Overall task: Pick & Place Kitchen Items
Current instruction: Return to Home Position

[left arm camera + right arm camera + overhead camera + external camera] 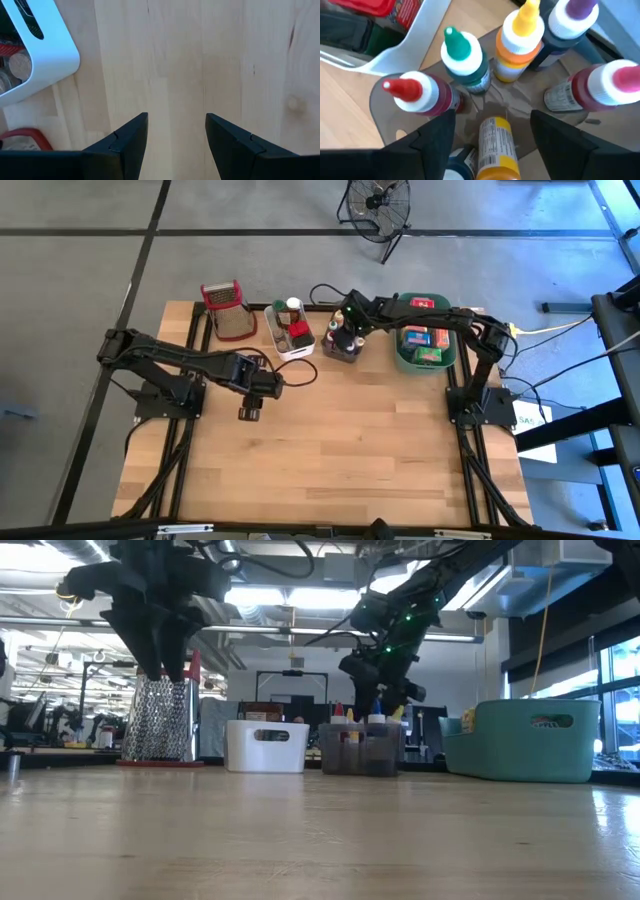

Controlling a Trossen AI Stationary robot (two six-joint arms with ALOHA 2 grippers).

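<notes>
Wooden table (340, 450); right tool (492, 125) partly hides bottles (465, 60) in dark bin (382, 117).

Matte-black jointed arms here: left arm (165, 355) mid-left, right arm (440, 320) upper right with tiny green lights (393, 625) glowing near its wrist, left claw (176, 117) with fingers (125, 145) like dark angular wedges.

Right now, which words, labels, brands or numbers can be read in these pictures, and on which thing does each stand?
None can be read with certainty.
Lying yellow bottle: label print too blurred.
Pink-capped bottle: label print too blurred.
Red package: white print, blurred.
Boxes in the green bin: too small.
</notes>
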